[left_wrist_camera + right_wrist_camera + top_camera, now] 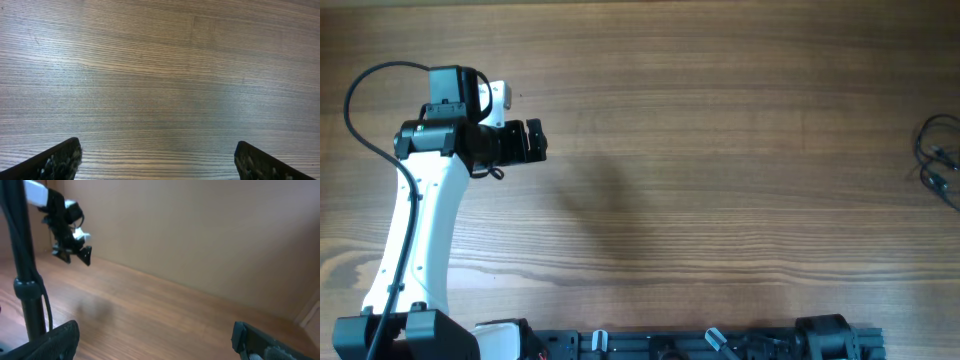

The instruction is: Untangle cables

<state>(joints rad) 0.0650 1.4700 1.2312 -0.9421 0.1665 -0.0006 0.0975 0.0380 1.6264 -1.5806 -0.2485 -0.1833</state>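
Note:
A tangle of thin black cables (940,160) lies at the far right edge of the wooden table, partly cut off by the frame. My left gripper (536,141) hovers over the left part of the table, far from the cables. In the left wrist view its fingers (157,160) are spread wide with only bare wood between them. My right gripper (155,340) is open and empty, held up high. The right wrist view looks across the table at the left gripper (72,250). No cable shows in the left wrist view.
The wooden table (720,150) fills the overhead view. The left arm's white link (415,240) and its black cable loop (365,100) stand at the left. The right arm's base (825,335) sits at the front edge. A dark post (25,270) stands at the left of the right wrist view.

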